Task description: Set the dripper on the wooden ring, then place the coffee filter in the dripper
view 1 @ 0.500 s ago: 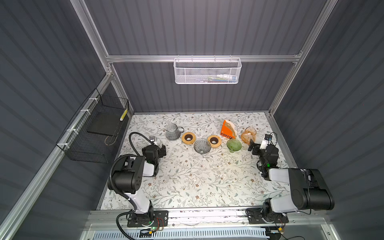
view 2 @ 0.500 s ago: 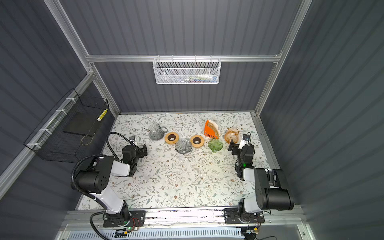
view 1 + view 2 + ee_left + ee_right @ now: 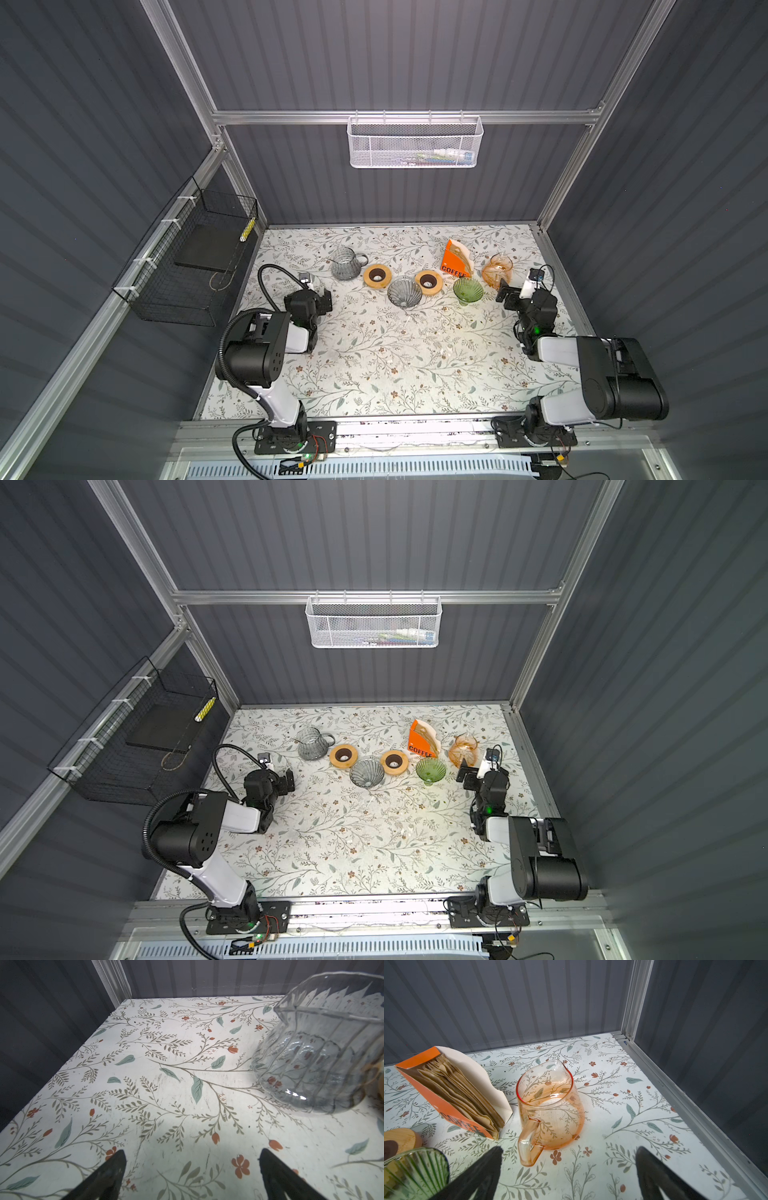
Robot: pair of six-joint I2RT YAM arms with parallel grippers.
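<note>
In both top views I find nothing begun: the brown paper coffee filters (image 3: pixel 459 253) stand stacked in their orange cardboard box (image 3: pixel 451 266), at one o'clock on the floral worktop (image 3: pixel 395 353). The green ribbed glass dripper (image 3: pixel 468 289), near the box's five o'clock, and the grey ribbed glass dripper (image 3: pixel 404 292) both look empty. Left wrist view: the left fingers (image 3: pixel 108 1176) gape wide over bare worktop, touching nothing. Right wrist view: the right fingers (image 3: pixel 481 1174) gape likewise, short of the filters, gripping nothing.
</note>
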